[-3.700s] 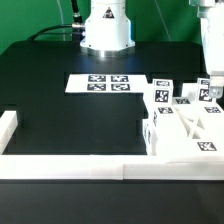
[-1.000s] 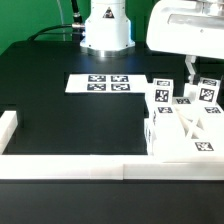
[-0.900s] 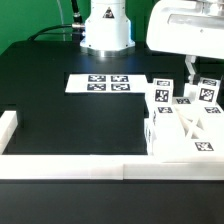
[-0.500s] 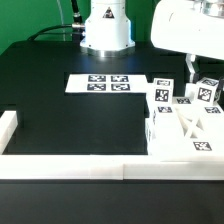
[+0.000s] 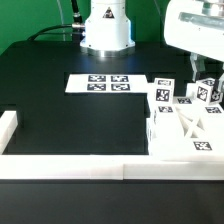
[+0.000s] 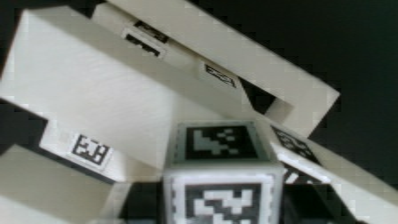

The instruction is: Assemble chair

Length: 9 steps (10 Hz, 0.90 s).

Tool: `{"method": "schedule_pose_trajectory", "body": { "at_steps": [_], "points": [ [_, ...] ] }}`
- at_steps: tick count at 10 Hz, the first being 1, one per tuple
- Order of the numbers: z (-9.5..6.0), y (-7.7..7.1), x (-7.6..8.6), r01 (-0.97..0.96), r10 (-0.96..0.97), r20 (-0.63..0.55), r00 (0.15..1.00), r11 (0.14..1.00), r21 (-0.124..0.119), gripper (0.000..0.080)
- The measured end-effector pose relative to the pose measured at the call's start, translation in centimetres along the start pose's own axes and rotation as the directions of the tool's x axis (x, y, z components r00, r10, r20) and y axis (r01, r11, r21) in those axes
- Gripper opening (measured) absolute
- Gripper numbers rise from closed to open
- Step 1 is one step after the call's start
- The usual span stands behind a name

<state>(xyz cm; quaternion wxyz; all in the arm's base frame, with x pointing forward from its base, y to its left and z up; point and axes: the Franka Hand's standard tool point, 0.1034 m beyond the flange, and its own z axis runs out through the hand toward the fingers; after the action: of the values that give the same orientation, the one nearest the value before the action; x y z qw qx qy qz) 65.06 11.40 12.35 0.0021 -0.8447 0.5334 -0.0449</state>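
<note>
At 3 o'clock on the black surface point(image 5: 70, 115), my hand point(image 5: 203, 84) hangs over the chair parts, fingers point(image 5: 190, 68) straddling a small tagged leg block point(image 5: 209, 92); can't tell if they're actually clamped on it. Cross-braced frame point(image 5: 186, 134) sits below at 4 o'clock against the white rail point(image 5: 100, 168). Wrist view: tagged block point(image 6: 221, 167) over the frame's brace point(image 6: 178, 75). Marker board point(image 5: 98, 83) at 12.

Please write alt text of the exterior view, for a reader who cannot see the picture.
A robot gripper hangs over white chair parts with black-and-white tags, clustered at the view's right on a black table. A flat marker board lies behind, near the arm's white base.
</note>
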Motion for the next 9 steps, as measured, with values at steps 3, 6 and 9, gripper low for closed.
{"method": "schedule_pose_trajectory", "body": {
  "at_steps": [3,6,9],
  "points": [
    [0.00,-0.02,-0.06,-0.152,0.152,0.001,0.988,0.988,0.000,0.0288],
    [0.00,-0.07,-0.20,-0.357,0.357,0.010,0.934,0.934,0.000,0.0288],
    [0.00,-0.09,-0.29,-0.518,0.518,0.012,0.855,0.856,-0.002,0.0288]
  ]
}}
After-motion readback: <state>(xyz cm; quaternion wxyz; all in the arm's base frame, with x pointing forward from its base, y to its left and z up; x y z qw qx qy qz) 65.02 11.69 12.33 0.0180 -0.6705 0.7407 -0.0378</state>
